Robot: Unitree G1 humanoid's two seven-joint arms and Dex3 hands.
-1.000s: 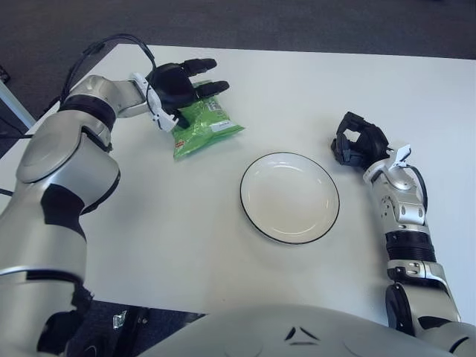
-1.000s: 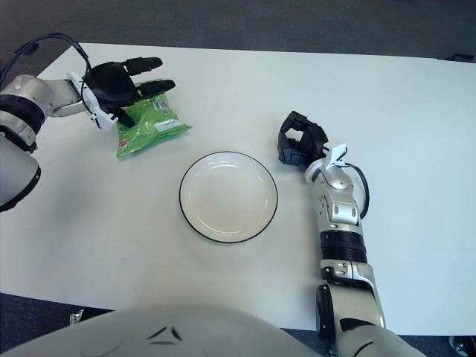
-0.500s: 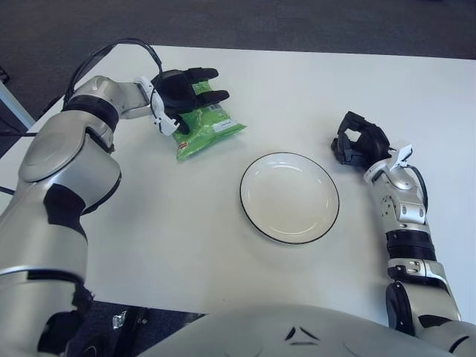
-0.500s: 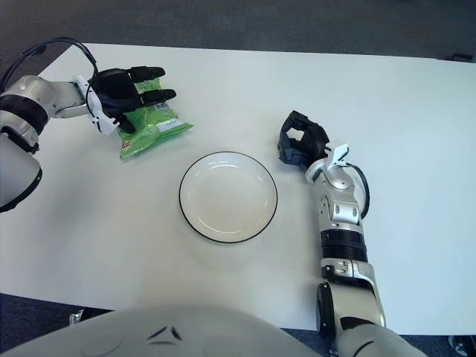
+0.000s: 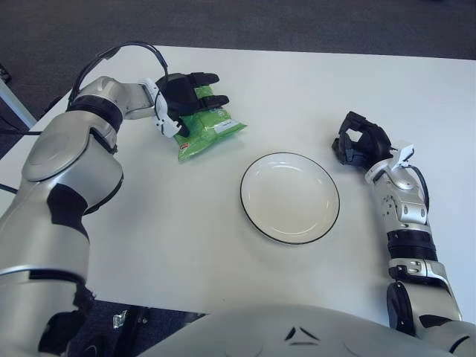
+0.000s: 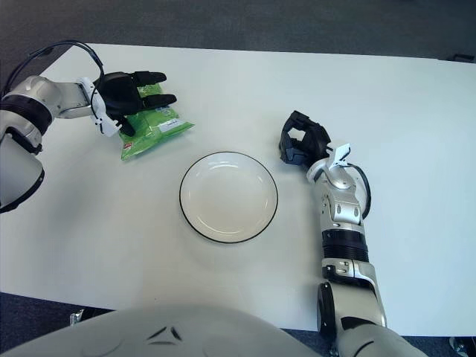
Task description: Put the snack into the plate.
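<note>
A green snack bag [image 5: 210, 132] lies flat on the white table, up and to the left of the plate; it also shows in the right eye view [image 6: 157, 129]. A white plate [image 5: 324, 215] with a dark rim sits at the table's middle and holds nothing. My left hand [image 5: 186, 98] rests over the bag's far left end, its black fingers stretched out across the top of the bag, not closed round it. My right hand [image 5: 360, 143] lies parked on the table to the right of the plate, its fingers curled and holding nothing.
The white table [image 5: 312, 97] runs back to a dark floor beyond its far edge. A black cable [image 5: 119, 50] loops above my left forearm.
My left hand has lowered onto the bag. The bag has shifted slightly. The right arm has not moved.
</note>
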